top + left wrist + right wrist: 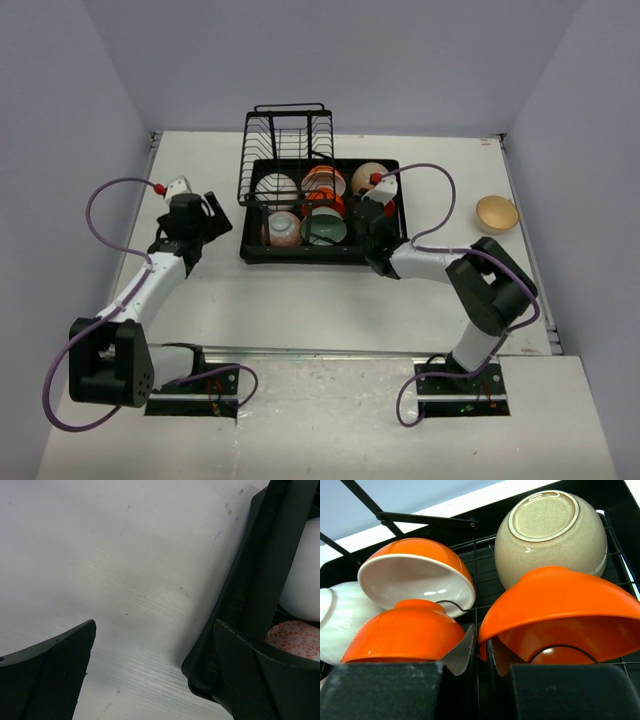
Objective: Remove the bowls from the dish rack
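Observation:
The black dish rack (300, 258) stands mid-table and holds several bowls: white (277, 187), orange (323, 182), beige (368, 178), pink patterned (283, 229) and pale green (324, 229). My right gripper (481, 635) reaches into the rack's right side and is shut on the rim of a tilted orange bowl (555, 600). Around it sit an upside-down orange bowl (400, 635), an orange-and-white bowl (415, 580) and the beige bowl (550, 535). My left gripper (155, 625) is open over bare table beside the rack's corner (250, 580), holding nothing.
A tan bowl (496, 212) sits upright on the table to the right of the rack. The rack's upright wire section (287, 135) rises at its far end. Grey walls close in the table on three sides.

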{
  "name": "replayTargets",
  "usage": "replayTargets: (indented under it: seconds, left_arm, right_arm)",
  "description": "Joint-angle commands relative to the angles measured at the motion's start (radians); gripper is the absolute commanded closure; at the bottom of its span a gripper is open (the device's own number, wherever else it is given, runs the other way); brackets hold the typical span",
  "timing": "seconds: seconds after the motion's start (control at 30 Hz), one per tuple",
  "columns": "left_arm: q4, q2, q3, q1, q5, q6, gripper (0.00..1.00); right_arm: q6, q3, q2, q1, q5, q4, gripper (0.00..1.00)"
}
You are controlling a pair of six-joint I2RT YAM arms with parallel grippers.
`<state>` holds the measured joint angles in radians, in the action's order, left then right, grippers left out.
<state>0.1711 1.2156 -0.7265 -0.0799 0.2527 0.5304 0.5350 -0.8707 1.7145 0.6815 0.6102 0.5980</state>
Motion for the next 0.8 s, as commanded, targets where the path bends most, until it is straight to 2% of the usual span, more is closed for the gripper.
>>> replayTargets:
  seconds: [0.0, 0.33, 0.7, 0.77]
  left_arm:
    - [-0.073, 0.007, 0.018, -0.008, 0.003, 0.031, 0.0]
    - [-0.134, 0.03, 0.056, -0.011, 0.04, 0.048, 0.0]
    - [-0.154, 0.029, 0.09, -0.011, 0.063, 0.071, 0.0]
    - [-0.197, 0.032, 0.085, -0.011, 0.059, 0.074, 0.0]
  right_arm:
    - [-0.133, -0.014, -0.065, -0.003, 0.042, 0.33, 1.0]
    - [-0.204, 0.049, -0.092, 0.007, -0.036, 0.503, 1.0]
    - [-0.251, 0.058, -0.237, 0.012, -0.01, 0.503, 1.0]
    - [-0.268, 0.047, -0.246, 0.012, -0.023, 0.51, 1.0]
